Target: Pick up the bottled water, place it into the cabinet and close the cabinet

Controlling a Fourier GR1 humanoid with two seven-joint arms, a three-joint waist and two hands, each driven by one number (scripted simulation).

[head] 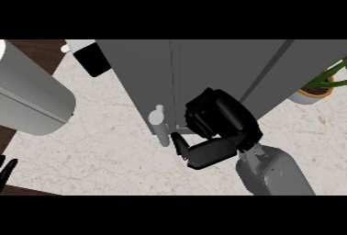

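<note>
The grey cabinet (203, 69) stands at the middle back of the counter, and its doors look shut, with a thin seam down the front. A pale handle (159, 120) sticks out at the lower edge of the left door. My right hand (220, 121) is against the cabinet's lower front, just right of the handle. Its fingers are relaxed and rest on the door, with the thumb toward the handle, and nothing shows in it. The bottled water is not visible anywhere. My left hand (7, 169) rests at the lower left edge, fingers up.
A large grey rounded appliance (30, 98) lies at the left. A black and white object (90, 57) stands beside the cabinet's back left corner. A potted plant (316, 88) sits at the right. The pale marble counter (95, 151) stretches in front of the cabinet.
</note>
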